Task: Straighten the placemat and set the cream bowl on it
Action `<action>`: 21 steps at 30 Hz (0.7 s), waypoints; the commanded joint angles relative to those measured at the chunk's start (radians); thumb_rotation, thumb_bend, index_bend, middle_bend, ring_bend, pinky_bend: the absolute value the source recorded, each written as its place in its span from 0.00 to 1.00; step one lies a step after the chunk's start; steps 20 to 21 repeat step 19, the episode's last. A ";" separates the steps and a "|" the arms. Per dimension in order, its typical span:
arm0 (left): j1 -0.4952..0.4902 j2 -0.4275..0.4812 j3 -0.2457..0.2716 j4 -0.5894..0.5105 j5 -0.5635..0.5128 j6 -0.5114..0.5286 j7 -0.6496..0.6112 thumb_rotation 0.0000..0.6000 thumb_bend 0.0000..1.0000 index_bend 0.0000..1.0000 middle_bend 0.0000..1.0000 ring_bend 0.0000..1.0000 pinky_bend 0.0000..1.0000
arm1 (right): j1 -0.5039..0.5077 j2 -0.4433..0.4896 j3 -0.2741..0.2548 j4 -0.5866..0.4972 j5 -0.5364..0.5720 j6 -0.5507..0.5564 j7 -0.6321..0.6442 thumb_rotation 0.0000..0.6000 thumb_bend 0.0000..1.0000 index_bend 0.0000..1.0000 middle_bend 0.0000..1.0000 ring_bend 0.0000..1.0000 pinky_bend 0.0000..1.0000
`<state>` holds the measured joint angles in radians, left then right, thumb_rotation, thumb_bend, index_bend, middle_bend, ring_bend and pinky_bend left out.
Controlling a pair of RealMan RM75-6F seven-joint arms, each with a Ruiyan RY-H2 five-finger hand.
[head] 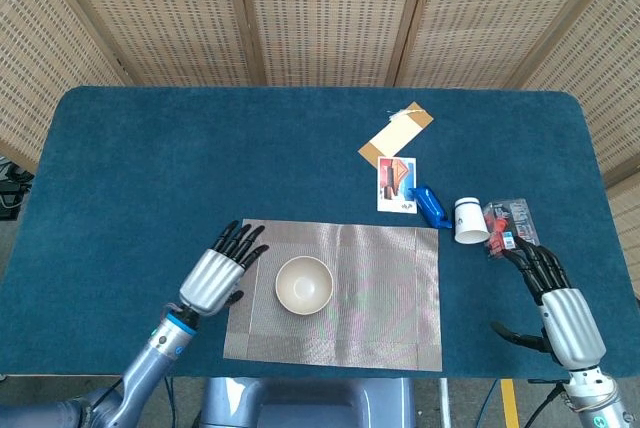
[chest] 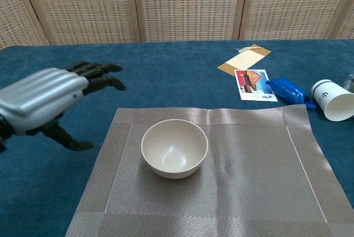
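Note:
The cream bowl stands upright on the left half of the grey woven placemat, which lies square to the table's front edge. My left hand hovers open just left of the mat, fingers spread, apart from the bowl and holding nothing. Near the table's front right corner my right hand is open and empty; the chest view does not show it.
Right of the mat lie a tipped white paper cup, a blue packet and a red-and-clear packet; behind it lie a picture card and a tan envelope. Dark blue cloth covers the table.

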<state>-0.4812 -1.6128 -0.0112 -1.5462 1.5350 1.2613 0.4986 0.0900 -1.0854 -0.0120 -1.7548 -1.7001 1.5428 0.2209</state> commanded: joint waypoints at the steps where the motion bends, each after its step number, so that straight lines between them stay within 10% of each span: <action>1: 0.065 0.101 0.012 -0.048 -0.014 0.074 -0.063 1.00 0.12 0.17 0.00 0.00 0.00 | 0.002 -0.005 0.002 0.002 0.009 -0.009 -0.015 1.00 0.12 0.14 0.00 0.00 0.00; 21: 0.300 0.367 0.054 0.009 -0.063 0.284 -0.327 1.00 0.09 0.05 0.00 0.00 0.00 | 0.028 -0.049 0.058 0.033 0.201 -0.117 -0.230 1.00 0.12 0.14 0.00 0.00 0.00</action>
